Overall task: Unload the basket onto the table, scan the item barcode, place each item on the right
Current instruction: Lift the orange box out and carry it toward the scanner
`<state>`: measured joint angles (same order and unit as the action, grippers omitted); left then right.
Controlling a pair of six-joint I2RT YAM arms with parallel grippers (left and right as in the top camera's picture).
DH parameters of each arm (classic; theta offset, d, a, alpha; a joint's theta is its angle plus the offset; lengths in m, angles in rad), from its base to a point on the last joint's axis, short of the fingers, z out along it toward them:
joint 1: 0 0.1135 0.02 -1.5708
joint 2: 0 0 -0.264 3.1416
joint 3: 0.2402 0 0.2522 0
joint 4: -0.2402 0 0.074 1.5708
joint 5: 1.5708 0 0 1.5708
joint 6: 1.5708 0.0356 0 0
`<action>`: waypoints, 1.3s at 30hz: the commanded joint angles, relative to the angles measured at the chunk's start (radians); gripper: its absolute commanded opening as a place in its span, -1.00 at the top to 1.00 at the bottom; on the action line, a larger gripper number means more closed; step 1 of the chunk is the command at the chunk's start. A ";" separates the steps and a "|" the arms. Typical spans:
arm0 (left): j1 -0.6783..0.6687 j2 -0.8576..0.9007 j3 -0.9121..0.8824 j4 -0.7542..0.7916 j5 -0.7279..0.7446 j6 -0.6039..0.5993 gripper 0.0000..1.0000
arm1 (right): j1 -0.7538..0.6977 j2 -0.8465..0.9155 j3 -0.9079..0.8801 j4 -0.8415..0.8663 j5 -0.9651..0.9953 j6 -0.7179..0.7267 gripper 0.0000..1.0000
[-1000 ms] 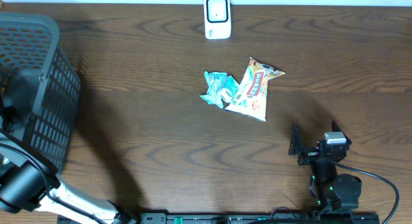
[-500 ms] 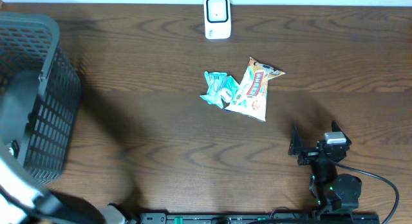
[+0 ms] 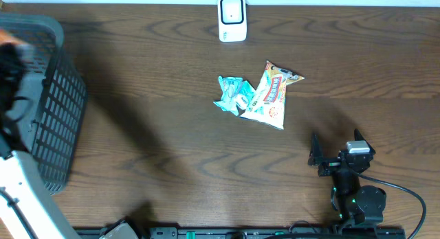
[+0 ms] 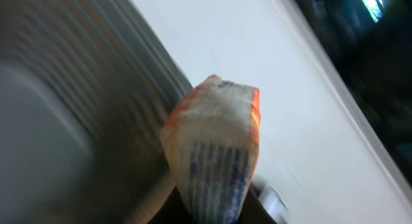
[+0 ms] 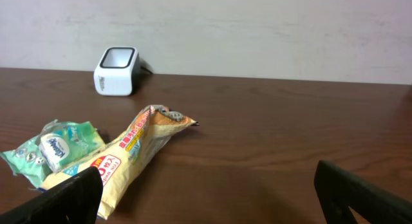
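Note:
In the left wrist view my left gripper (image 4: 215, 214) is shut on an orange-and-white packet (image 4: 215, 140) with blue vertical stripes, which stands up out of the jaws; the picture is blurred. Overhead, the left arm (image 3: 17, 177) reaches over the grey basket (image 3: 58, 122) at the far left, and its gripper there is a dark blur. The white scanner (image 3: 232, 18) (image 5: 116, 70) stands at the table's far edge. My right gripper (image 3: 335, 148) (image 5: 209, 195) rests open near the front right, with nothing between its fingers.
A yellow snack bag (image 3: 271, 95) (image 5: 129, 156) and a teal packet (image 3: 232, 95) (image 5: 55, 147) lie touching in the middle of the table, ahead and left of the right gripper. The basket takes up the left edge.
The left arm has swung from the front left corner up over the basket, blurred in motion. The right arm and the items on the table have not moved.

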<state>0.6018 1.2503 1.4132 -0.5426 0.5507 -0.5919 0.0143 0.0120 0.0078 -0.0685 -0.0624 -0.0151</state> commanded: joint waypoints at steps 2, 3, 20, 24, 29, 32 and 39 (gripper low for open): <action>-0.161 0.020 0.002 -0.065 0.157 -0.072 0.85 | -0.002 -0.005 -0.002 -0.003 0.003 -0.001 -0.99; -0.205 0.025 0.002 -0.072 0.157 -0.063 0.85 | -0.002 -0.005 -0.002 -0.003 0.003 0.000 -0.99; -0.860 0.323 0.002 0.039 -0.040 0.074 0.83 | -0.002 -0.005 -0.002 -0.003 0.003 -0.001 -0.99; -0.954 0.449 0.002 0.142 -0.040 -0.007 0.71 | -0.002 -0.005 -0.002 -0.003 0.003 -0.001 -0.99; -1.035 0.586 0.002 0.283 -0.040 -0.109 0.70 | -0.002 -0.005 -0.002 -0.003 0.003 -0.001 -0.99; -1.069 0.649 0.002 0.322 -0.040 -0.110 0.57 | -0.002 -0.005 -0.002 -0.003 0.003 -0.001 -0.99; -1.092 0.725 0.002 0.332 -0.047 -0.109 -0.12 | -0.002 -0.005 -0.002 -0.003 0.003 -0.001 -0.99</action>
<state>-0.4923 1.9614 1.4132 -0.2165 0.5163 -0.6903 0.0143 0.0120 0.0078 -0.0689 -0.0628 -0.0151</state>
